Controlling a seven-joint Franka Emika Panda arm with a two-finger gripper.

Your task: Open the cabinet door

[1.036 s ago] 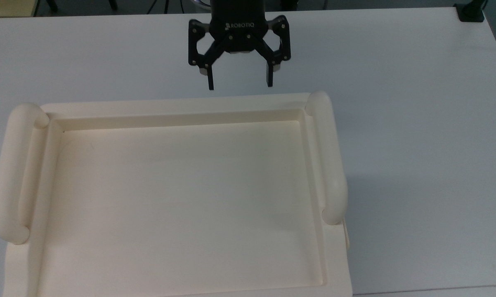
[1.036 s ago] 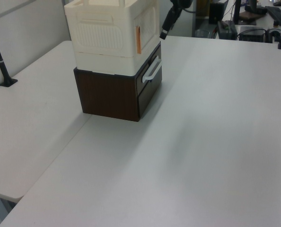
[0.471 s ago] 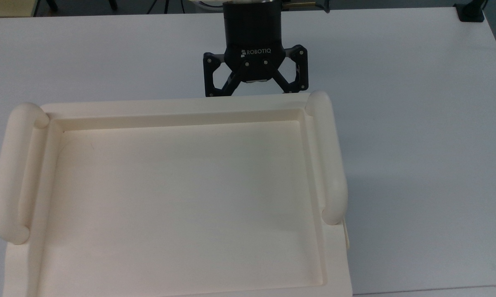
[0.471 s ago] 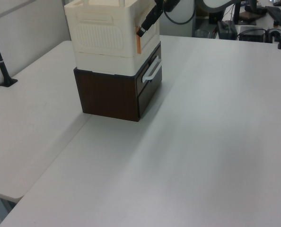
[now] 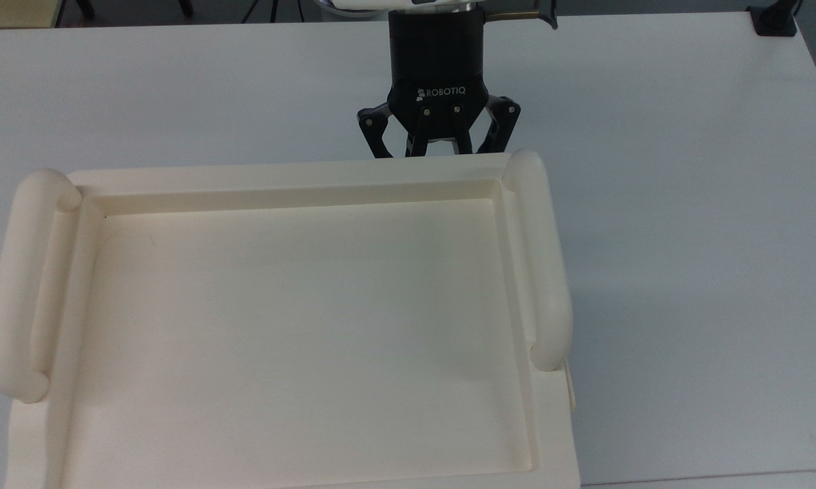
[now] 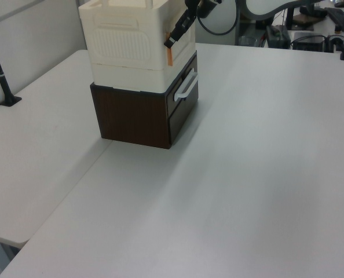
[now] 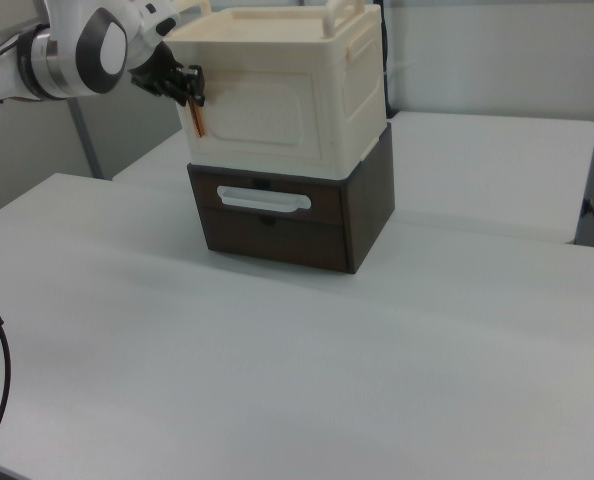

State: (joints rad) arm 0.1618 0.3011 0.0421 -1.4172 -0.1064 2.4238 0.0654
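My black two-finger hand [image 7: 191, 84] sits at the front of the large cream boxy plastic cabinet [image 7: 277, 95], its fingers drawn narrow around the thin orange strip [image 7: 199, 121] at the edge of the flat cream cabinet door [image 7: 264, 122]. The cabinet stands on a dark brown wooden drawer unit [image 7: 295, 213] on the white desk [image 7: 277, 370]. The door lies flush against the cabinet's front.

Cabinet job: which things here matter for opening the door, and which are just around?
For the job: cabinet, cabinet door, orange handle strip, gripper.

Just around: brown drawer unit under the cabinet, its white handle, table.
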